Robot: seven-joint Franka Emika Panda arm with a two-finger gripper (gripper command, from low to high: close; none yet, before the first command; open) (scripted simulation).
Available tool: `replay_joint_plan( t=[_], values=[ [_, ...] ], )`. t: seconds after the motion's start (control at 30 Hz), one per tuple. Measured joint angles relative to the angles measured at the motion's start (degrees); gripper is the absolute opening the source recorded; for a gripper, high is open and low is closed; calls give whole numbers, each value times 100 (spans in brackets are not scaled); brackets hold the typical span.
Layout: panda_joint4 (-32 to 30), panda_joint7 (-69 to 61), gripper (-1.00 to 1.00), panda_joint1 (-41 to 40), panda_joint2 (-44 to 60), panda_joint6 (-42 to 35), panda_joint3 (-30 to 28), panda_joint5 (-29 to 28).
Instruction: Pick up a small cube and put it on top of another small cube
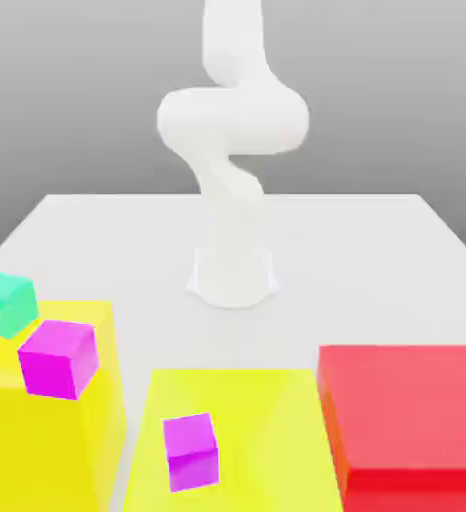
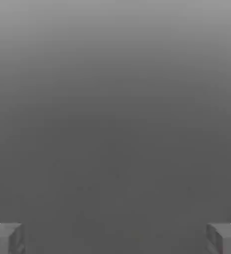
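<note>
The bright cyan small cube is out of view. A teal-green cube [image 1: 5,305] sits at the far edge of a tall yellow block [image 1: 47,430] on the exterior view's left. One magenta cube [image 1: 59,358] rests on that same block. A smaller magenta cube [image 1: 191,452] lies on a low yellow block [image 1: 267,420]. In the hand view my gripper [image 2: 115,238] is open. Its grey fingers [image 2: 6,238] stand far apart with nothing between them, facing plain grey background. The white arm [image 1: 232,120] rises from its base and leaves the picture upward.
A large red block [image 1: 407,415] stands on the exterior view's right, beside the low yellow block. The arm's round base [image 1: 234,278] sits mid-table on the pale grey tabletop [image 1: 377,260], which stretches behind the blocks.
</note>
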Motion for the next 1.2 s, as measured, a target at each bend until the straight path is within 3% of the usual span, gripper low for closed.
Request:
replay_joint_plan(
  t=[0.43,0.7,0.87,1.03,1.07,1.2],
  values=[
    [-1404,1876,0,-2051,2416,1279,-1104,-393],
    [-2378,2900,0,-2945,3958,2436,-1838,-256],
    [-2888,3091,0,-3059,4812,3480,-1689,571],
    [-2716,2397,0,-3892,5835,4300,-630,1580],
    [-2680,2309,-100,-4048,6004,4435,-448,1693],
    [-2680,2318,-100,-4050,6004,4440,-447,1684]
  ],
)
